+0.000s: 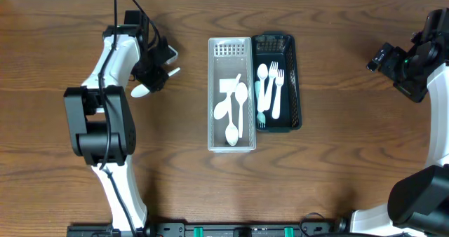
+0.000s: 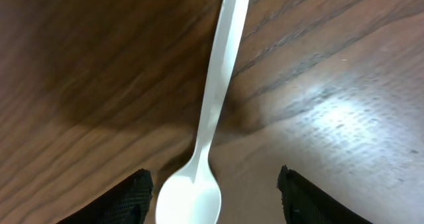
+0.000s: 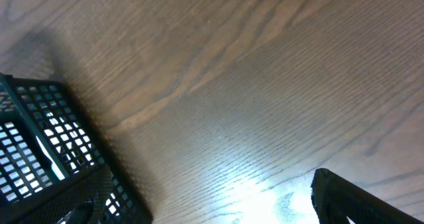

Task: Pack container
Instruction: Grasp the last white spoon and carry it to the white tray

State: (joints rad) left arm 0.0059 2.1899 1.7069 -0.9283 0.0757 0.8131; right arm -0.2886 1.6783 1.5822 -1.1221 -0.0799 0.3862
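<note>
The left jaws are set wide, straddling the bowl of a white spoon (image 2: pixel 211 111). The spoon lies flat on the counter (image 1: pixel 337 167) toward its left edge, ungripped. The right jaws are wide and hold nothing, near the right edge. At centre, a white tray (image 1: pixel 217 142) of spoons (image 1: pixel 235 104) touches a dark basket (image 1: pixel 297 90) of forks (image 1: pixel 276 90).

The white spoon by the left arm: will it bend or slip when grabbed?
The spoon looks like thin plastic, so it is probably very light and a bit bendy. Its smooth handle lies flat on the table, so it may slide or spin when the left gripper's open jaws close.
</note>
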